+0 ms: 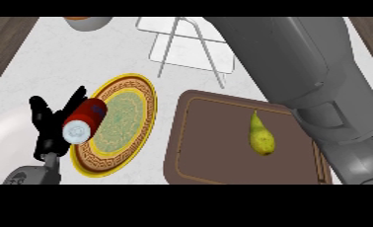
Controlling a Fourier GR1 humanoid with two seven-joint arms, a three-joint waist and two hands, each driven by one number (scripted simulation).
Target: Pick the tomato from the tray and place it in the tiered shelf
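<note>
Far left: left hand [45,122] rests near the edge with its fingers straight and spread upward, holding nothing. A red can [84,120] lies on its side just beside it, across the rim of the gold-patterned plate [138,115]. I cannot tell whether can and fingers touch.

Top centre: tiered shelf [191,43], thin wire frame standing on the white counter.

Centre right: brown tray [211,162], just beside the plate. The only thing on it is a yellow-green pear [261,136], lying with its stem end pointing away from the robot. No tomato shows anywhere in view, so the fruit on the tray is taken as the task's thing.

Handling, as a judgement: light, smooth-skinned and somewhat slippery, and it bruises if squeezed. The tapered neck would slide out of a hold, so take it across the wide lower belly with thumb opposite fingers.

Right: grey right forearm [306,73] runs from the upper edge down past the tray toward the lower right. Its hand lies beyond the lower right edge of the view, so its state is unknown.
</note>
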